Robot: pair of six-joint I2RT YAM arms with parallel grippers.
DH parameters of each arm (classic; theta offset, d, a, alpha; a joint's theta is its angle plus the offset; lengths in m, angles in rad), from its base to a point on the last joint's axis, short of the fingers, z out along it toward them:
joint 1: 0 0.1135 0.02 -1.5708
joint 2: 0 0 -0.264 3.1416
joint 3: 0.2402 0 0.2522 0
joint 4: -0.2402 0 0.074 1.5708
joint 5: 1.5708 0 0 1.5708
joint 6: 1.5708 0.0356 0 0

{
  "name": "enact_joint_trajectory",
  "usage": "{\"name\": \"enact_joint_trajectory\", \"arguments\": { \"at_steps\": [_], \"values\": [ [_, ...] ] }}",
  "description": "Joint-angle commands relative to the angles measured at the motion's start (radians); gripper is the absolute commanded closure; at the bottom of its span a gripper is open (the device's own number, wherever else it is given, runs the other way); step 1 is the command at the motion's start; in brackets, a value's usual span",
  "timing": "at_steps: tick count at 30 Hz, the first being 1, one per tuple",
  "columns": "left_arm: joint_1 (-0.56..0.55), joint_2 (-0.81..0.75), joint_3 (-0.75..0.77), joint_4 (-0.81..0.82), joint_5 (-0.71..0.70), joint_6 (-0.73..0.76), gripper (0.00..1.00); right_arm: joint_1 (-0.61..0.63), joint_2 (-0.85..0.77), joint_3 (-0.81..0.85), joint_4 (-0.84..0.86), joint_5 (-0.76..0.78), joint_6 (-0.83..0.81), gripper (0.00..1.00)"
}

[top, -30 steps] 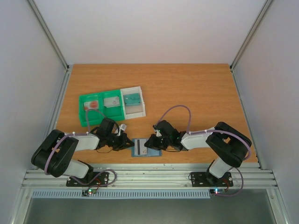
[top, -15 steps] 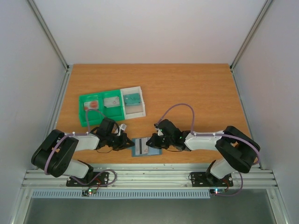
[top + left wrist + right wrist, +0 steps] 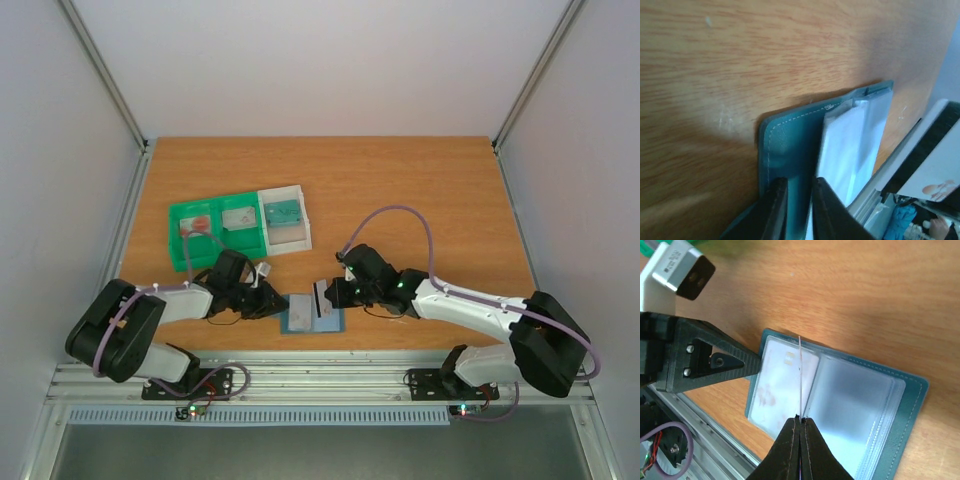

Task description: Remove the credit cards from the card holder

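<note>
The blue-grey card holder [image 3: 300, 318] lies open near the table's front edge. My left gripper [image 3: 273, 303] is opening at its left cover edge; in the left wrist view the gripper's fingers are slightly apart at the teal cover [image 3: 785, 145]. My right gripper [image 3: 328, 296] is shut on a pale credit card with a dark stripe [image 3: 319, 298], held on edge just above the holder's middle. In the right wrist view the gripper [image 3: 801, 422] holds the card edge-on [image 3: 800, 375] over the holder [image 3: 855, 410]. Another pale card [image 3: 782, 387] sits in the holder's left pocket.
A green tray [image 3: 205, 232] with a white bin [image 3: 285, 222] holding a teal card stands behind the left arm. The aluminium rail [image 3: 320, 375] runs right in front of the holder. My left gripper's body [image 3: 705, 357] sits close beside the held card.
The striped card lay flat on the holder; my right gripper has lifted it on edge and moved it a little right and back. The left gripper has stayed on the holder's edge.
</note>
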Motion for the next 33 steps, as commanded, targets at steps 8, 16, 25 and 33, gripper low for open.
{"name": "enact_joint_trajectory", "arguments": {
  "at_steps": [8,16,25,33],
  "values": [
    [0.002,-0.340,0.186,-0.406,-0.116,-0.002,0.56,0.036,-0.134,0.077,-0.070,0.169,-0.390,0.99],
    [0.001,-0.486,0.284,-0.423,0.007,-0.171,0.46,0.109,-0.169,0.108,-0.074,0.313,-0.602,0.99],
    [0.002,-0.595,0.212,-0.183,0.061,-0.559,0.48,0.218,-0.205,0.021,0.109,0.410,-0.794,0.99],
    [0.002,-0.662,0.141,-0.132,0.027,-0.731,0.53,0.279,-0.138,0.051,0.151,0.479,-0.848,0.99]
  ]
}}
